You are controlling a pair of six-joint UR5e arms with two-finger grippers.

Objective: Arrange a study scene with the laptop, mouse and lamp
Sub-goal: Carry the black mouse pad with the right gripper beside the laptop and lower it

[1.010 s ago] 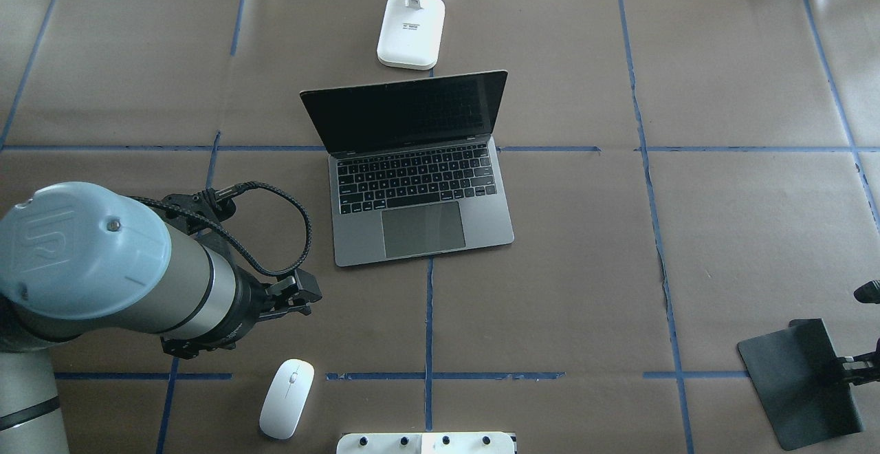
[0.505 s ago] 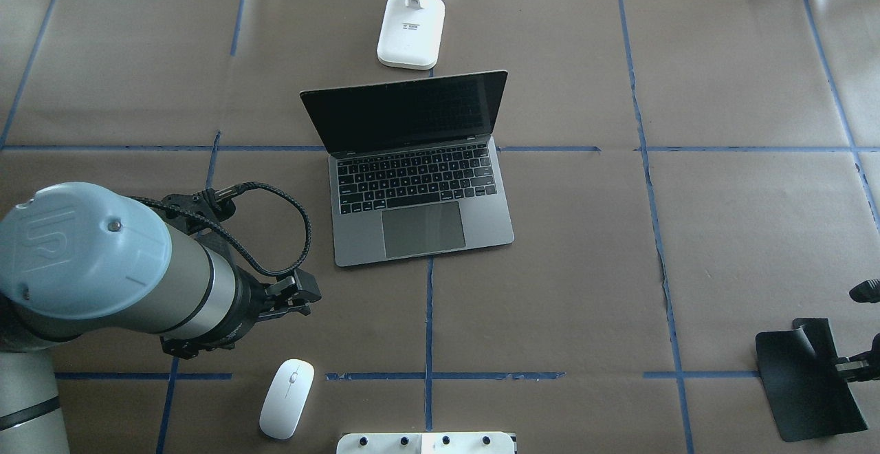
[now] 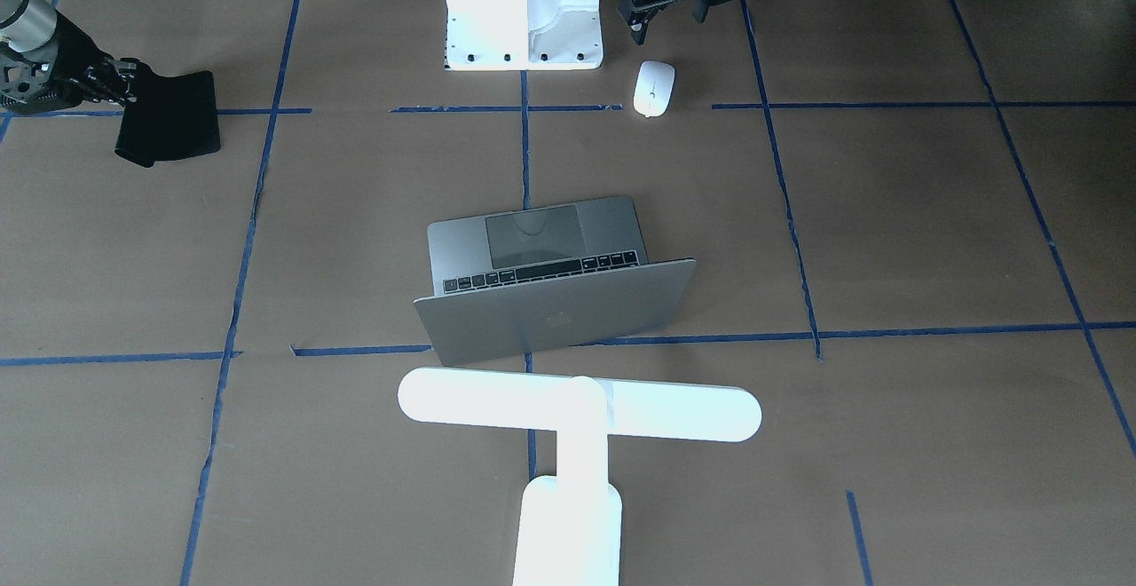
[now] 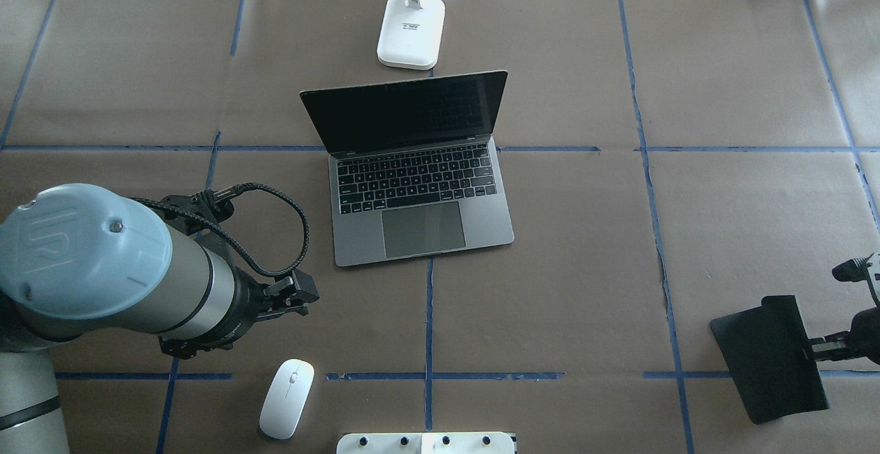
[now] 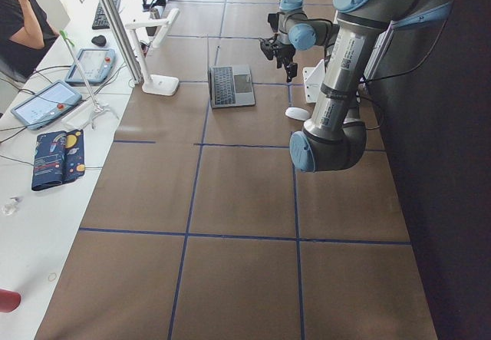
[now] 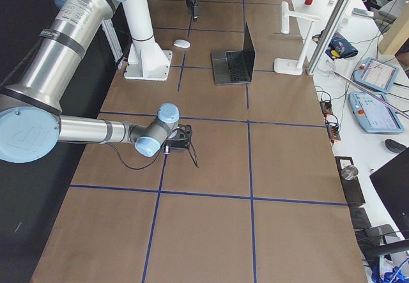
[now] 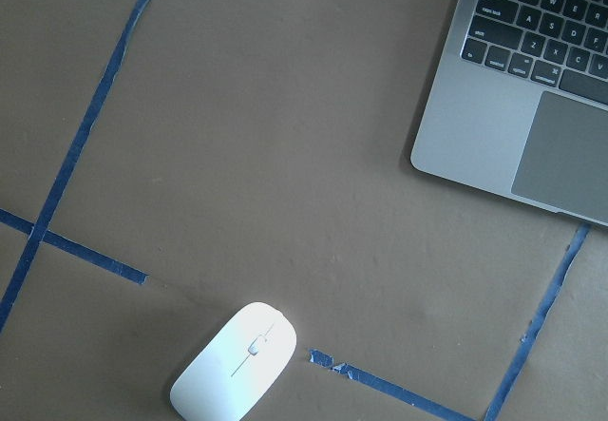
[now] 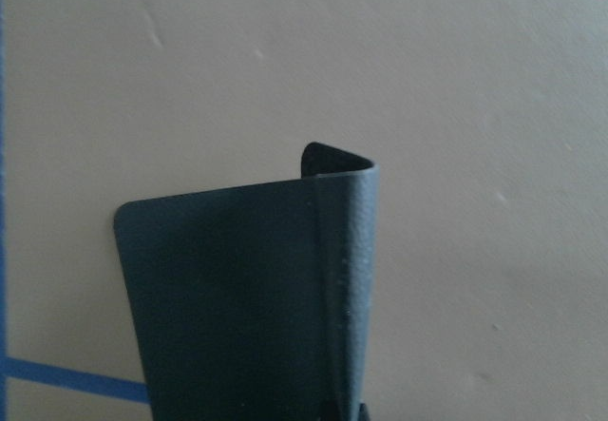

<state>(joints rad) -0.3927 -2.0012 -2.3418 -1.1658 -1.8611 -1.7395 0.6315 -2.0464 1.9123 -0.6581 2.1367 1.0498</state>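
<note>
Relative to half a second earlier, the right tool (image 4: 815, 352) and the black mouse pad (image 4: 763, 358) it carries have shifted away from the right edge of the surface (image 4: 584, 268) toward its middle, and the pad's curled corner now lies flatter in the overhead view; everything else keeps its place. Right tool: fingers pressed together on the pad's right-hand edge, near the right edge of the surface and toward the robot-side corner. In the right wrist view the gripped side of the pad (image 8: 237, 297) is folded upward along its length. Left tool (image 4: 300, 297): fingers spread, holding nothing, above the surface near the robot-side edge and left of centre. Mouse (image 4: 287, 399): white, lying flat close to the robot-side edge, just beside the white robot base (image 4: 426, 444) on its left and clear of the left tool. Laptop (image 4: 419, 213): open at the middle of the surface, dark screen and keyboard facing the robot-side edge, slightly rotated against the blue tape lines (image 4: 440, 375). Lamp (image 4: 410, 31): upright at the middle of the far edge, directly behind the laptop lid; the front-facing view shows its horizontal bar (image 3: 577, 408) lying parallel to that edge.
</note>
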